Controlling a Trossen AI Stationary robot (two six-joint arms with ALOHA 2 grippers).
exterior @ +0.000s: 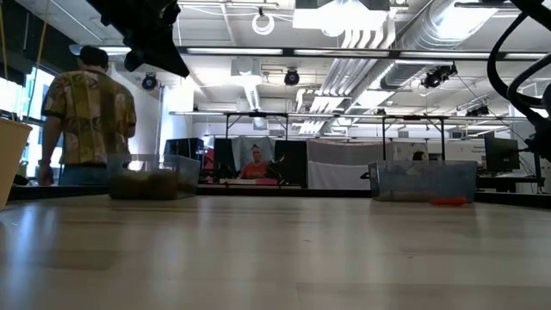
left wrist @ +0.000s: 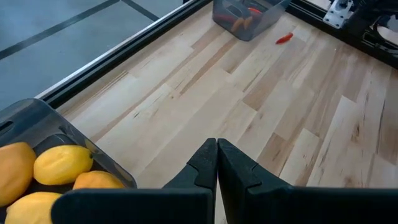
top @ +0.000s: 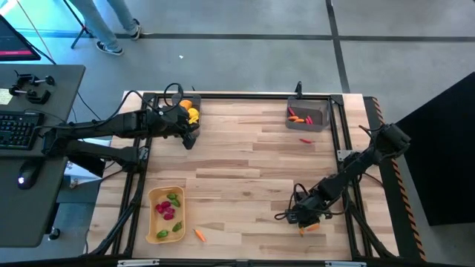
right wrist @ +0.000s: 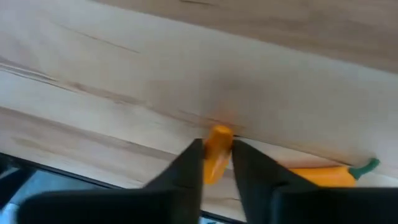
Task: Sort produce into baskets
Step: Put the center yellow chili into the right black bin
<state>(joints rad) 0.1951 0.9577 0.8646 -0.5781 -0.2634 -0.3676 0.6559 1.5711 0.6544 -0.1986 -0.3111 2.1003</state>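
Your right gripper (right wrist: 217,163) was down at the near right of the pale wooden table (top: 245,170), its dark fingers closed around a small orange tapered toy vegetable (right wrist: 216,150), low to the boards, apparently because the piece lay flat and could only be pinched from above. Just beside it lay a second orange piece with a green stem (right wrist: 329,175), untouched. Your left gripper (left wrist: 217,163) was clenched on nothing, parked beside the dark grey rectangular bin of yellow and orange rounded fruits (top: 189,113) at the far left, probably waiting out of the way. That bin held several lemon-like and orange pieces heaped together. The other dark grey bin (top: 308,116) at the far right held slim red and orange chilli shapes, which would seem the likely home for what you were gripping; one red chilli piece (top: 305,139) lay loose on the boards just near of it. The tan-yellow oblong tray (top: 153,215) at the near left held green and magenta pieces, and a lone orange carrot-like piece (top: 199,235) lay on the table just to its right, still unsorted.
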